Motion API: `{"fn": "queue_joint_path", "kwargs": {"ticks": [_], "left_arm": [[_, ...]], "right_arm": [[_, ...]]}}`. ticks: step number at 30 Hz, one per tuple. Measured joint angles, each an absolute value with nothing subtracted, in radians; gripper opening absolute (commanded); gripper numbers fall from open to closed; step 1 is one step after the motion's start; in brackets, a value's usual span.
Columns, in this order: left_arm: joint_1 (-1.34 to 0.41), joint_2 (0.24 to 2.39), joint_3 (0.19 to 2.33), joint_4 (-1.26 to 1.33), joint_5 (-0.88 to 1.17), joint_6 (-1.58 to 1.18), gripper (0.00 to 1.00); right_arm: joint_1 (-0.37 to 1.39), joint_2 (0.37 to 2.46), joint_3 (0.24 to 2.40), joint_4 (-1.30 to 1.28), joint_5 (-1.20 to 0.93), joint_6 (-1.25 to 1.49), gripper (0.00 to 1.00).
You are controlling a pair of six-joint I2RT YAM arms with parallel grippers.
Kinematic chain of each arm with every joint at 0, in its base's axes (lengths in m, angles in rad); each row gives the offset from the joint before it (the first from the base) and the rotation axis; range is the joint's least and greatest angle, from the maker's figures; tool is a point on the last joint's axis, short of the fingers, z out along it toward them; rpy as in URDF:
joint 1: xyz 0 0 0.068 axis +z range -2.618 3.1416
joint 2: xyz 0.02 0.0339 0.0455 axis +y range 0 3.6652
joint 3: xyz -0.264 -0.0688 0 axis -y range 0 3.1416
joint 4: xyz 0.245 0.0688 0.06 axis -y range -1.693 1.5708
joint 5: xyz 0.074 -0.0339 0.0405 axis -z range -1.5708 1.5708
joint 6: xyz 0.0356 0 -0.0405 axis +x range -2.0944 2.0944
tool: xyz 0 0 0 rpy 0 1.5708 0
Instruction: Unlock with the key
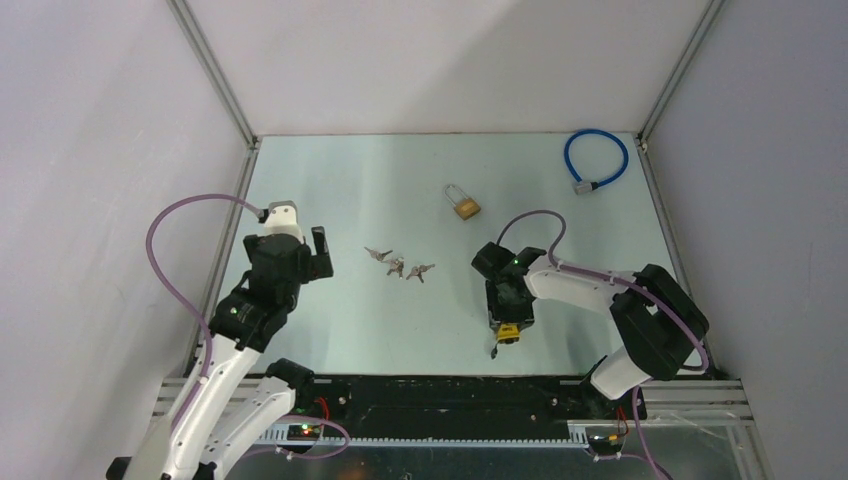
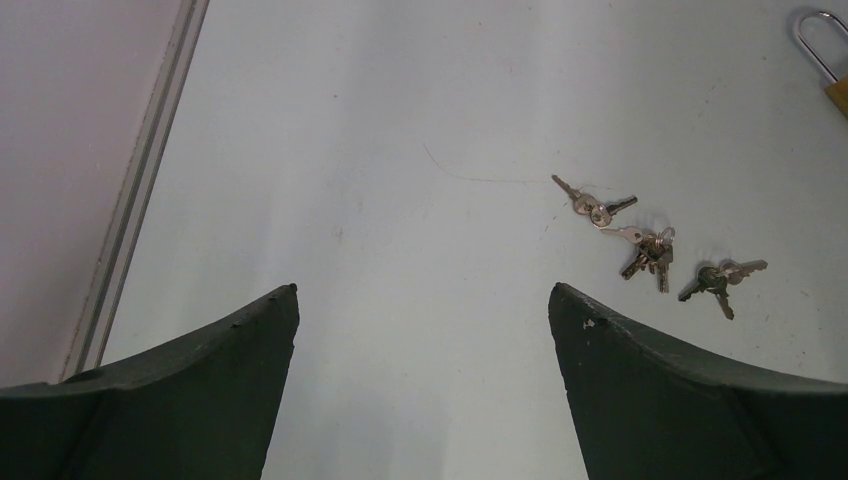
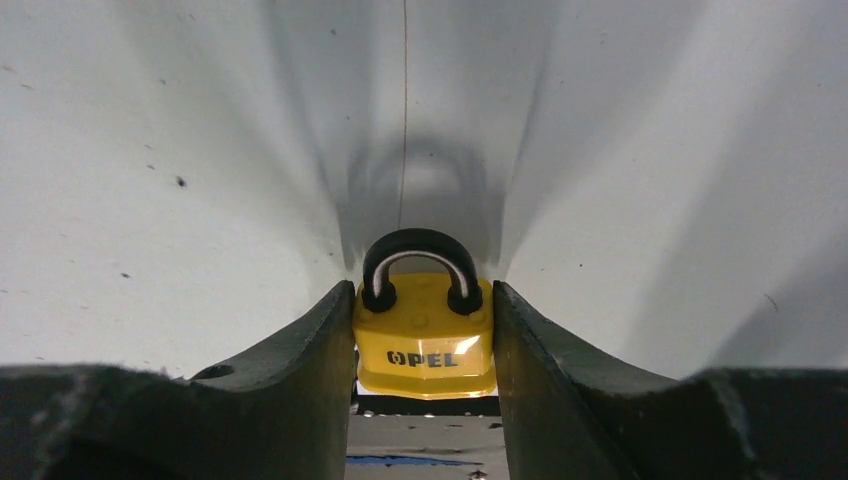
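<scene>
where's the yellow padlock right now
The yellow padlock sits between the jaws of the right gripper; in the top view it's right of the keys, toward the table's near edge.

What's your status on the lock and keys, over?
Left gripper jaws open, empty. Right gripper jaws closed on yellow padlock. Keys lying loose, untouched. Nothing blocking them.

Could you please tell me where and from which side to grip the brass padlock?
Grip the brass padlock by its body, coming straight down from above with one finger on each side edge. It lies flat, shackle pointing towards the far wall. The blocky body offers parallel sides, while the thin loop would likely slip.
</scene>
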State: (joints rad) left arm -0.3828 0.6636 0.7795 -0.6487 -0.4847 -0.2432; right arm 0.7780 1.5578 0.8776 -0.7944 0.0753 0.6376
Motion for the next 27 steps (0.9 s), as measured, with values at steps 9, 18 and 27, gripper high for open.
{"fn": "queue_joint_path", "kwargs": {"ticks": [9,18,27], "left_arm": [[-0.381,0.683,0.780,-0.645,-0.485,-0.244,0.98],[-0.381,0.706,0.780,-0.646,-0.436,-0.294,0.98],[-0.385,0.862,0.780,-0.648,-0.318,-0.379,0.98]], "right_arm": [[0.765,1.535,0.970,-0.740,0.153,0.808,0.18],[0.703,1.671,1.122,-0.648,0.189,0.889,0.20],[0.673,1.785,1.159,-0.622,0.202,0.908,0.47]]}}
